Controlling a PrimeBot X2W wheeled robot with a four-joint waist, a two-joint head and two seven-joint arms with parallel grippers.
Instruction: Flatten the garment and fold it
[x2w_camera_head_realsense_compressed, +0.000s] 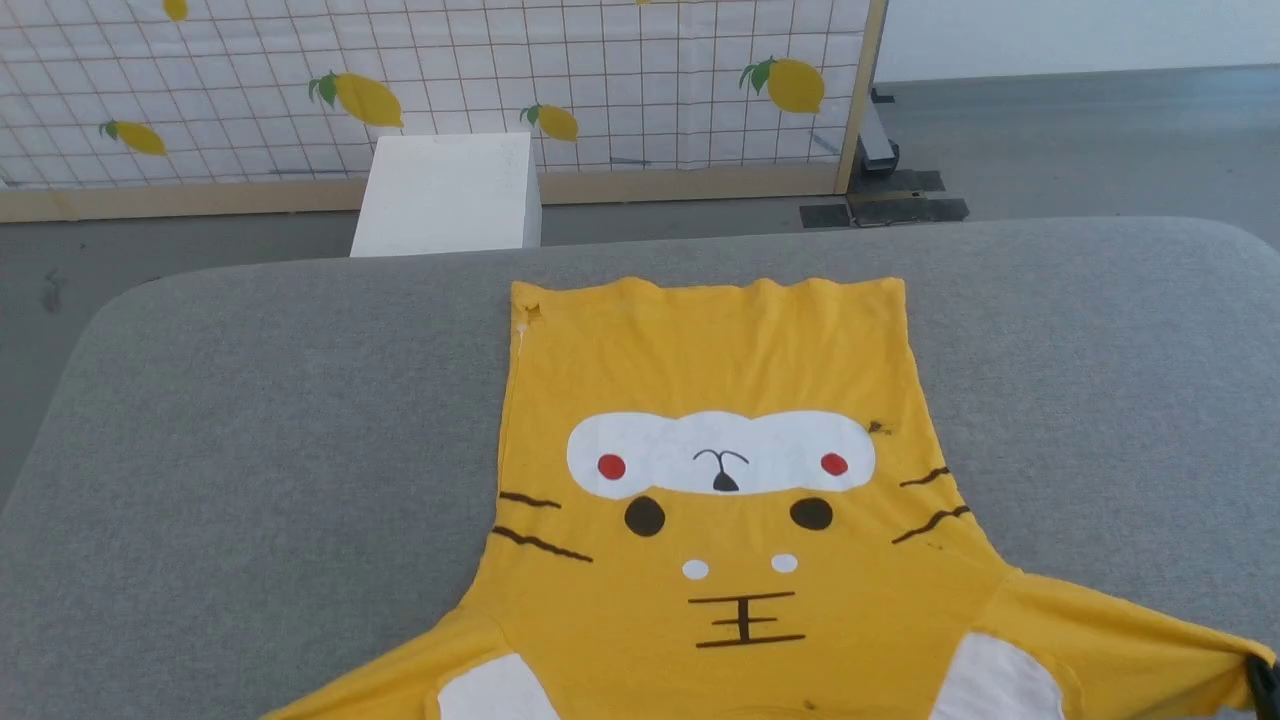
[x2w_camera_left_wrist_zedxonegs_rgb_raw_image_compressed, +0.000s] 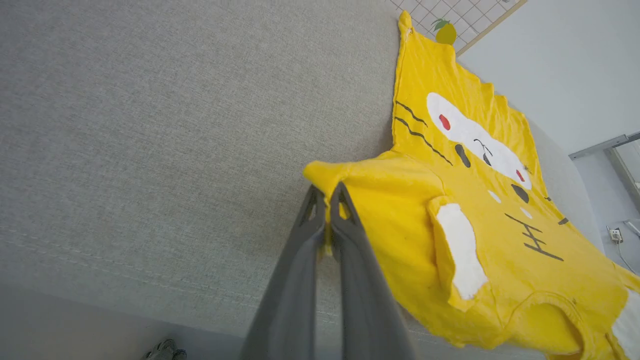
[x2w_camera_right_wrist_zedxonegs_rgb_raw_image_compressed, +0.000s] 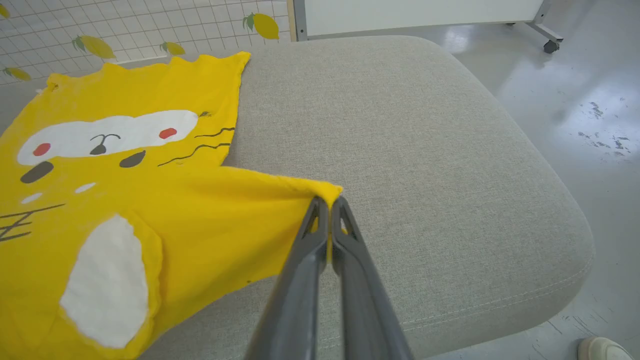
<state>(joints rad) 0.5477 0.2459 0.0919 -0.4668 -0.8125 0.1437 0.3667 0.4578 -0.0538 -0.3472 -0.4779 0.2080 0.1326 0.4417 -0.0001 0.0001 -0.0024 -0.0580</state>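
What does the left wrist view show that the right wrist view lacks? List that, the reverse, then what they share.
Left wrist view: the left gripper shut on a sleeve, the neck opening, a wall socket.
Right wrist view: the right gripper shut on the other sleeve, a caster wheel on the scuffed floor.
Both: the yellow shirt spread print side up, the grey padded table, the lemon backdrop.
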